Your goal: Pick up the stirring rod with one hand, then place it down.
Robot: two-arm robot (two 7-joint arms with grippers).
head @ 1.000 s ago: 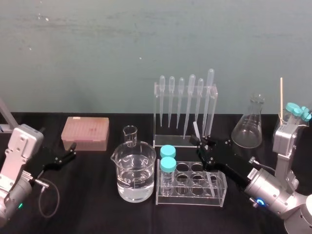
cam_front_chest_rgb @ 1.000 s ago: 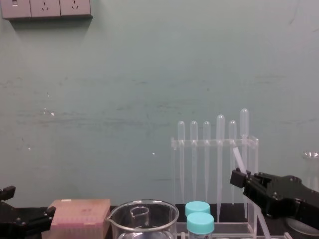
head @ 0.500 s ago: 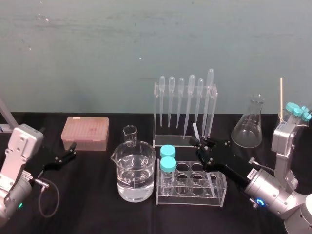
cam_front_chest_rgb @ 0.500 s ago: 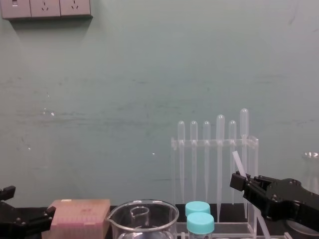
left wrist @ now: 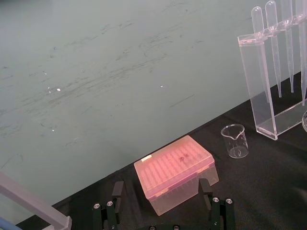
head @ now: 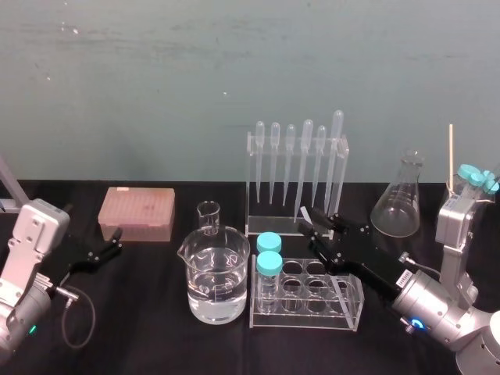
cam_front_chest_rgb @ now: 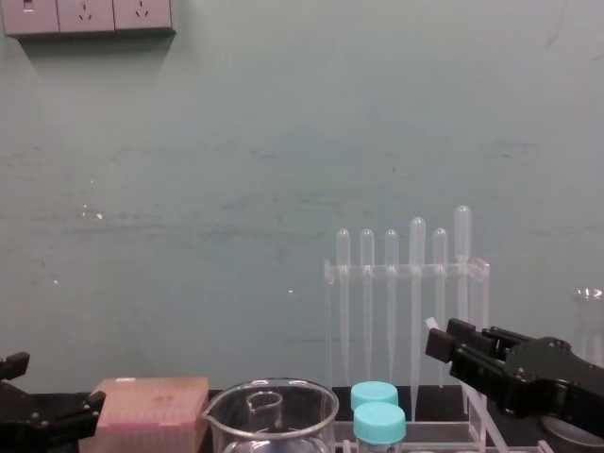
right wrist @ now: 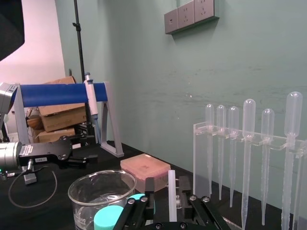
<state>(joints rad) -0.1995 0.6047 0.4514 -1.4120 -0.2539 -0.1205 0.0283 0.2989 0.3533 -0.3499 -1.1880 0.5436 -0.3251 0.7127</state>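
The stirring rod (right wrist: 171, 194), a thin translucent white stick, leans at a slant between the fingers of my right gripper (right wrist: 165, 191). The fingers are spread wider than the rod. Whether it touches either finger I cannot tell. In the chest view the rod's white tip (cam_front_chest_rgb: 431, 324) pokes out above the right gripper (cam_front_chest_rgb: 445, 342) and its lower part below. In the head view the right gripper (head: 322, 223) hovers open just in front of the pipette rack (head: 297, 168), above the tube rack (head: 344, 305). My left gripper (head: 109, 244) rests open at the left, near the pink box (head: 137, 212).
A water-filled beaker (head: 214, 281) and a small beaker (head: 208, 215) stand at centre-left. Two teal-capped tubes (head: 268, 262) sit in the tube rack. An Erlenmeyer flask (head: 398, 205) stands to the right of the pipette rack. A stand with teal parts (head: 473, 178) rises at the far right.
The right gripper's fingers have spread apart from a tight grip on the rod. The rod's top now sits lower, and the gripper has stayed in place. The left arm has not moved.
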